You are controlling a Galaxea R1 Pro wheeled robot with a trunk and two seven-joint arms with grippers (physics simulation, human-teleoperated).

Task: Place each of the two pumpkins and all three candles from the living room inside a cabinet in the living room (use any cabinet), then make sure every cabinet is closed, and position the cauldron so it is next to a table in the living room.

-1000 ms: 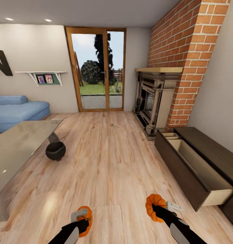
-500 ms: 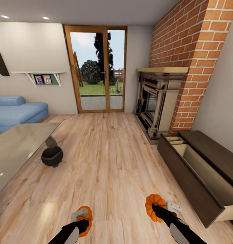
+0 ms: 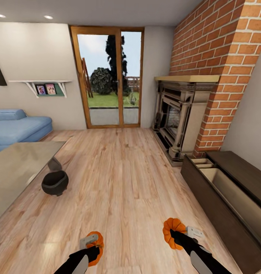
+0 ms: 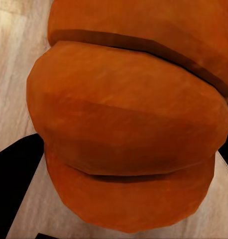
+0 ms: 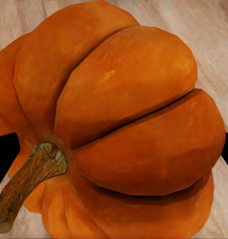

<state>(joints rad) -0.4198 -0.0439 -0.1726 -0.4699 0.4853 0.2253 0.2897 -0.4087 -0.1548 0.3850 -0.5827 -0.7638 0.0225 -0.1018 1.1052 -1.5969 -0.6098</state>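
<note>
Each of my hands carries one orange ribbed pumpkin above the wood floor. My left gripper point(image 3: 94, 247) is shut on one pumpkin point(image 3: 97, 243) point(image 4: 129, 129), low in the head view left of centre. My right gripper point(image 3: 175, 234) is shut on the other pumpkin point(image 3: 171, 232) point(image 5: 119, 129), whose dark stem shows in the right wrist view. The long dark-brown cabinet point(image 3: 236, 167) runs along the right wall with a drawer point(image 3: 236, 201) pulled open, its beige inside showing. The black cauldron point(image 3: 54, 182) rests on the floor beside the glass table point(image 3: 16, 167) at the left. No candles are in sight.
A brick fireplace point(image 3: 179, 114) stands at the far right, past the cabinet. A blue sofa point(image 3: 20, 127) lies at the far left and a glazed patio door point(image 3: 107, 76) is straight ahead. Wood floor stretches between table and cabinet.
The whole head view has shifted: the cabinet and fireplace now sit nearer and further right, the table and cauldron further left. Both grippers hold their pumpkins as before.
</note>
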